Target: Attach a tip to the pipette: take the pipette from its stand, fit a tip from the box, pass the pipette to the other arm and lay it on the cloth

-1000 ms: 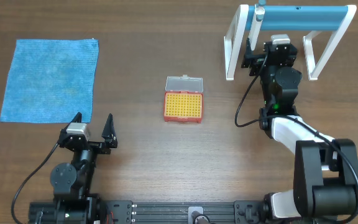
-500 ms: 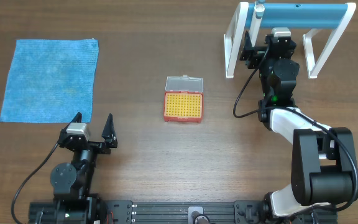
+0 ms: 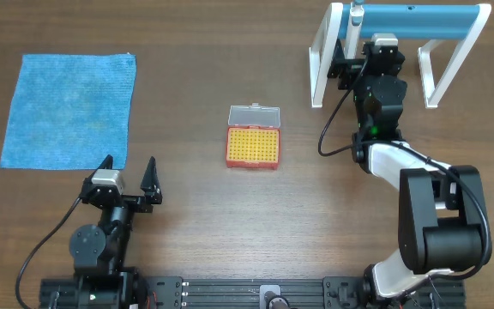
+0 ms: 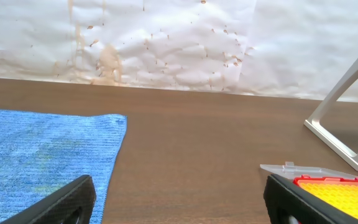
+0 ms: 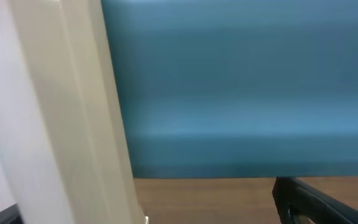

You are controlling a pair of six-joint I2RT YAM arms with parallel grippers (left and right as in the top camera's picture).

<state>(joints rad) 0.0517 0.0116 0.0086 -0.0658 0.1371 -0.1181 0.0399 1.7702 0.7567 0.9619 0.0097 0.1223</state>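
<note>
the pipette [image 3: 358,10] shows as a small pale body at the top view's upper edge, hanging from the blue rail. the right gripper [image 3: 355,67], at the stand [image 3: 418,19], is largely masked from above by its own wrist. the pipette's pale body blurs in the right wrist view. the left wrist view's edges crop the tip box [image 4: 334,190] and the cloth [image 4: 36,155].

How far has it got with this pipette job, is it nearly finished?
Barely begun. Nothing looks done: the pipette hangs on its stand. In hand: the right gripper is up at the stand, open, not yet holding it. Still to do: take it, fit a tip from the open tip box, pass it to the left gripper, open near the blue cloth, and lay it there.
</note>
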